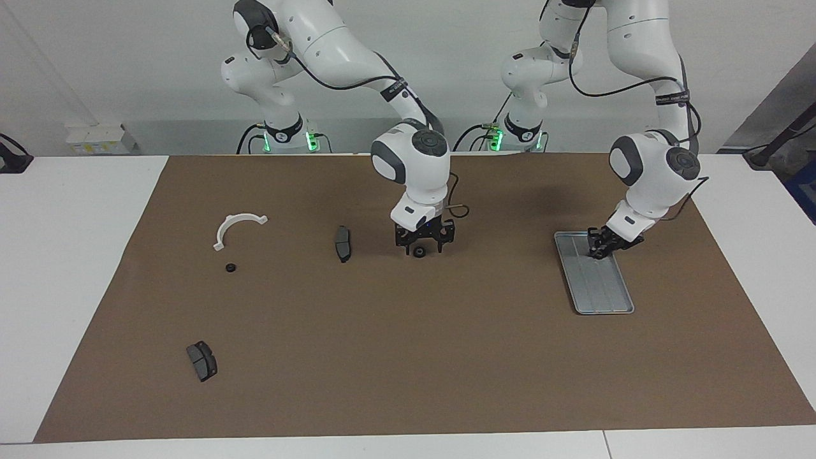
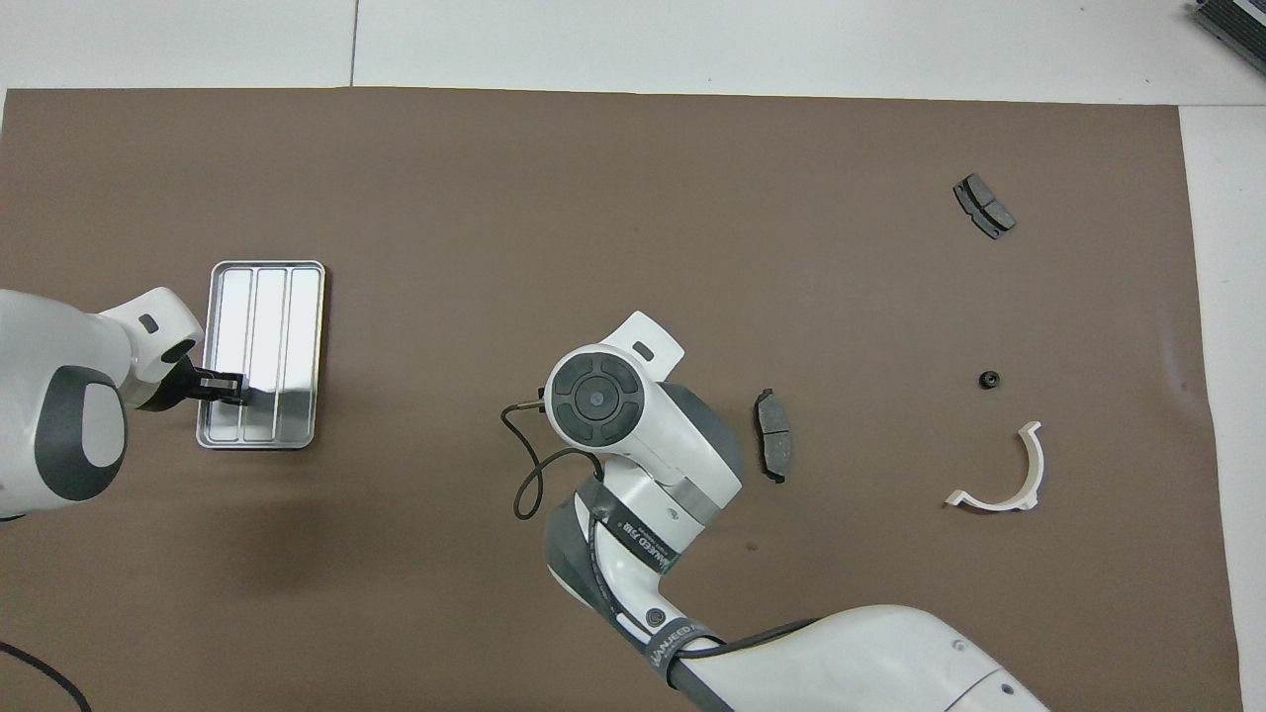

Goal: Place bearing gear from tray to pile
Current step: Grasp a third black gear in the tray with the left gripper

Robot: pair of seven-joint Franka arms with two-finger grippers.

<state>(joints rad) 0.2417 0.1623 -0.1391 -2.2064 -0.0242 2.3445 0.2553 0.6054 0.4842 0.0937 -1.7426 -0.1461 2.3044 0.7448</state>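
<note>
two gears, each between a pair of fingers

at the right arm's end of the brown mat [image 1: 446, 357] that covers the table [image 1: 76, 255], a dark pad [image 1: 201, 361] lies alone, farthest from the robots. nearer to them are a white arc [image 1: 237, 227] and, just beside it, a small black gear, the end gear [image 1: 230, 268]. these lie flat and apart, none touching another.

toward the middle of the mat a second pad [image 1: 342, 243] lies by itself. beside it the right gripper [image 1: 424, 247] is down at the mat, pointing straight down. its fingers [image 1: 408, 248] stand apart, one on each side of another black gear, the mid gear [image 1: 419, 252], which sits on the mat between them. whether they touch it i cannot tell. in the overhead view the arm's wrist covers both this gripper and the gear.

toward the left arm's end of the table lies the tray [image 1: 602, 296], flat on the mat with its long ridges running away from the robots. the left gripper [image 1: 599, 250] reaches straight down into the tray's end nearer the robots. its fingers [image 2: 226, 386] are drawn close together on a small dark piece, the tray gear [image 1: 600, 254], which rests low in the tray. the gear shows only as a dark spot at the tips.
</note>
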